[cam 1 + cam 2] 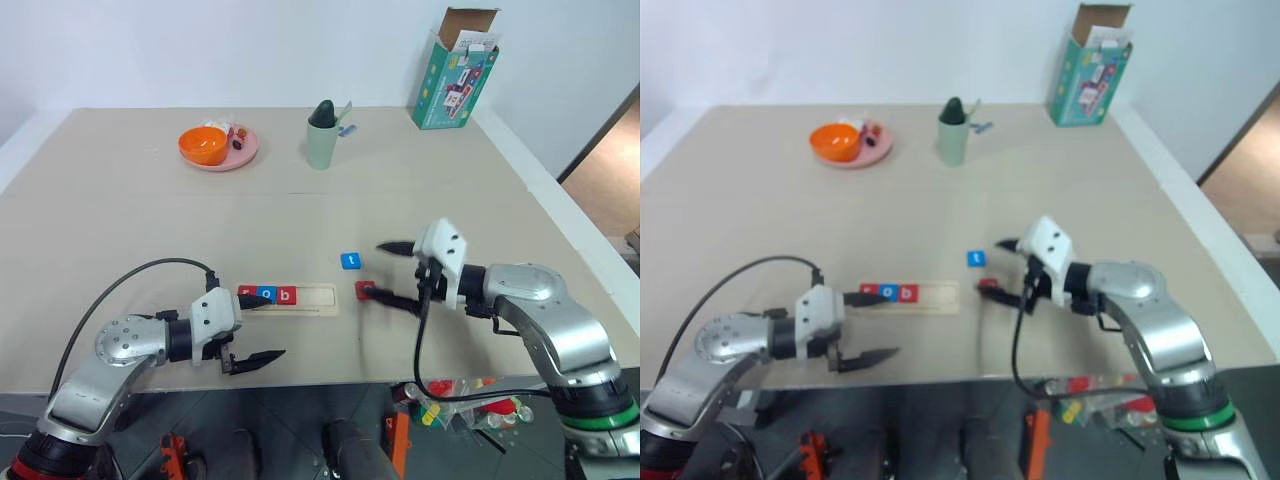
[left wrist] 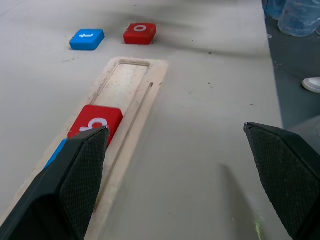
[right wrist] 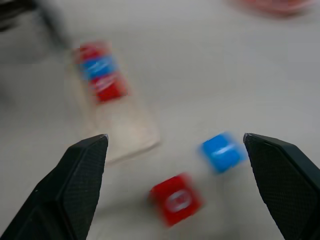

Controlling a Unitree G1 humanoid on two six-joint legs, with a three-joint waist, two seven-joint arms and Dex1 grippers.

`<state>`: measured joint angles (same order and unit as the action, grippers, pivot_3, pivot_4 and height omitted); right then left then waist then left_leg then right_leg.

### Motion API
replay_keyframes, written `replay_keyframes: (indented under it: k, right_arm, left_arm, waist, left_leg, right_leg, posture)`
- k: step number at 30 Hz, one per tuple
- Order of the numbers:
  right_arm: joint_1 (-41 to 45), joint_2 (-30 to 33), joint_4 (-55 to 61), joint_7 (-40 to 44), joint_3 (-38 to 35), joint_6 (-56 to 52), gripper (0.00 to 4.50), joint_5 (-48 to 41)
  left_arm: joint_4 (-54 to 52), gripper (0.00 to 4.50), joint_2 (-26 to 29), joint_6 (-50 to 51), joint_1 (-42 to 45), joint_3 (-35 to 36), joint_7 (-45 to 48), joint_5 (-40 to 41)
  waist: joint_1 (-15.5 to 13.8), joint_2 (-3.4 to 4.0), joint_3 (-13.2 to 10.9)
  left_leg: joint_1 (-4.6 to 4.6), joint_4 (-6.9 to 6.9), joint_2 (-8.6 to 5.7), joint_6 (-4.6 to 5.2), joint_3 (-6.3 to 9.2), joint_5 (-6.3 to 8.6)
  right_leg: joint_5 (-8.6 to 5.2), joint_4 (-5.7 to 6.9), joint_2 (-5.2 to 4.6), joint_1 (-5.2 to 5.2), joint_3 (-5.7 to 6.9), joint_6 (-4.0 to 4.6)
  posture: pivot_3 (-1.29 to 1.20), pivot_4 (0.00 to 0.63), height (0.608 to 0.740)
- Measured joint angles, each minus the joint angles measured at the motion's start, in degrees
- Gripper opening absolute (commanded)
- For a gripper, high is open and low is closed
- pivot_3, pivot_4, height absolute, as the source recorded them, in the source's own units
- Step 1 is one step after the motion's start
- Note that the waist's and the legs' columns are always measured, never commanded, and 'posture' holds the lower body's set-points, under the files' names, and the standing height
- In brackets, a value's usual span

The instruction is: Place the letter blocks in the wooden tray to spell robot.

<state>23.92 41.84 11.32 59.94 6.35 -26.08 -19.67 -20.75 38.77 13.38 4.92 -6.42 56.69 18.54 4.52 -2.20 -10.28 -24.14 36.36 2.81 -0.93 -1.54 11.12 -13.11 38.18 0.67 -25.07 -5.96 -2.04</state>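
While our left gripper (image 1: 262, 328) and right gripper (image 1: 388, 272) both gaped wide and empty, we read "b" on the red block (image 1: 287, 295) in the wooden tray (image 1: 318, 299), beside a blue block (image 1: 267, 294). A blue "t" (image 1: 350, 261) and red "o" (image 2: 140, 33) lay on the table just past the tray's bare end.

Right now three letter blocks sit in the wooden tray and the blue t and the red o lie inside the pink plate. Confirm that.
Not quite. Three letter blocks do sit in the wooden tray, but the blue t and the red o lie on the table just past the tray's empty end, not in the pink plate. The left eye view shows it.
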Motion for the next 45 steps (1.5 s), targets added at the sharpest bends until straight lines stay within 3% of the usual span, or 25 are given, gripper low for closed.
replay_keyframes:
  k: [2,7,14,15,16,23,31,38,45]
  right_arm:
    - [3.60,-0.21,-9.23,6.92,3.75,7.93,4.48,2.26]
    - [11.32,-2.34,-27.51,15.22,6.77,20.39,4.48,6.37]
    - [15.21,-5.05,-38.71,20.63,7.25,26.57,4.48,8.71]
    - [15.29,-5.49,-39.56,21.27,7.25,26.88,3.94,8.86]
    - [15.31,-5.75,-39.94,21.38,7.25,26.98,3.75,8.95]
    - [16.80,-8.51,-44.37,21.12,7.24,27.38,1.22,10.64]
    - [16.94,-8.82,-42.81,20.71,7.06,26.88,1.20,10.90]
    - [16.87,-11.55,-22.70,16.85,7.77,11.69,1.20,7.82]
    - [16.57,-14.92,-21.00,10.98,12.62,7.05,1.20,11.80]
  left_arm:
    - [-0.01,4.50,-0.22,-0.46,0.16,-0.58,0.04,-0.20]
    - [-0.08,4.50,-0.18,-1.05,-0.72,-0.62,-0.03,-0.61]
    - [-0.44,4.50,-0.08,-1.03,-2.25,-0.40,-0.86,-0.65]
    - [-0.83,4.50,-0.04,-1.01,-2.64,-0.36,-1.29,-0.65]
    - [-1.02,4.50,-0.01,-0.99,-2.86,-0.34,-1.40,-0.64]
    - [-2.39,4.50,0.45,-0.40,-3.52,-0.17,-2.34,-0.57]
    - [-2.38,4.50,0.83,-0.40,-3.52,0.25,-2.29,-0.56]
    - [-0.51,4.50,0.49,-0.40,-3.29,2.24,-2.55,0.25]
    - [0.65,4.50,-0.37,0.62,-2.38,3.29,-3.55,1.78]
  waist:
    - [0.14,0.03,-0.02]
    - [-0.04,0.03,-0.02]
    - [-0.04,0.03,-0.02]
    - [-0.05,0.04,-0.02]
    - [-0.05,0.03,-0.02]
    - [-0.04,0.04,-0.03]
    - [-0.03,0.05,-0.03]
    - [-0.08,0.06,-0.03]
    - [-0.09,0.05,-0.02]
  left_leg:
    - [-0.04,0.00,0.00,0.05,-0.02,0.04]
    - [-0.06,0.00,0.00,0.05,0.02,0.04]
    - [-0.06,0.03,-0.01,0.05,0.00,0.03]
    - [-0.06,0.04,-0.01,0.05,0.01,0.03]
    - [-0.05,0.04,0.00,0.05,0.00,0.03]
    - [-0.03,0.11,0.01,0.01,-0.02,-0.02]
    - [-0.03,0.14,0.01,0.00,-0.04,-0.03]
    - [-0.03,0.12,0.12,0.00,0.09,-0.03]
    - [-0.06,0.17,0.08,-0.03,0.01,-0.04]
  right_leg:
    - [0.17,0.00,0.01,-0.04,-0.04,-0.29]
    - [0.19,0.01,0.02,-0.04,-0.01,-0.32]
    - [0.21,0.01,0.00,-0.02,-0.05,-0.33]
    - [0.22,0.01,0.00,-0.01,-0.05,-0.34]
    - [0.25,0.02,0.00,-0.01,-0.05,-0.35]
    - [0.27,0.02,0.01,0.00,-0.06,-0.11]
    - [0.30,0.03,0.02,-0.01,-0.09,-0.12]
    - [0.38,0.15,0.10,-0.05,0.09,-0.21]
    - [0.30,0.13,0.06,-0.06,0.03,-0.07]
  posture:
    - [0.00,0.150,0.740]
    - [0.00,0.150,0.740]
    - [0.00,0.150,0.740]
    - [0.00,0.150,0.740]
    - [0.00,0.150,0.740]
    - [0.00,0.150,0.740]
    - [0.00,0.150,0.740]
    - [0.00,0.150,0.740]
    - [0.00,0.150,0.740]
